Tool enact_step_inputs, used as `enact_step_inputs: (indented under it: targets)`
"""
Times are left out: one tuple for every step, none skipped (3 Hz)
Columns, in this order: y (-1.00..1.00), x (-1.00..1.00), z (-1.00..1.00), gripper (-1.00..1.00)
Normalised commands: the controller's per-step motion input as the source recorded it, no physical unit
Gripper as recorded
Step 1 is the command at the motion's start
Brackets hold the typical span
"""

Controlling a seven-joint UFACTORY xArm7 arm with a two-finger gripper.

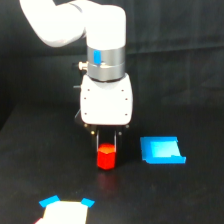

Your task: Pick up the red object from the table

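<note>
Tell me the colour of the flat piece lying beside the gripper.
Bright blue, lying on the black table at the exterior view's right of the gripper; the exterior view shows it.

Table [30, 165]: black, flat, slightly glossy, faint vertical streaks on the dark backdrop behind it (cloth? can't tell).
Arm shell [75, 20]: smooth white plastic-looking, semi-gloss, soft highlights.
Wrist ring [106, 62]: brushed metal look, silver-grey w/ small blue mark.
Gripper [106, 142] housing: same white smooth shell; fingers [98, 141] dark, matte, detail too blurred.
Red object [106, 157]: bright red-orange, smooth, looks plastic, top lighter orange, slight sheen.
Blue piece [161, 150]: saturated blue, smooth, plastic-like, washed-out highlight in centre.
White/blue item [65, 209] at bottom edge: overexposed, finish unreadable.
</note>
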Motion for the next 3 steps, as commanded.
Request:
enact_step_inputs:
  targets:
    - [0.53,0.22,1.00,-0.38]
    - [0.11,0.19,1.00,-0.28]
    - [-0.12,-0.07,1.00,-0.78]
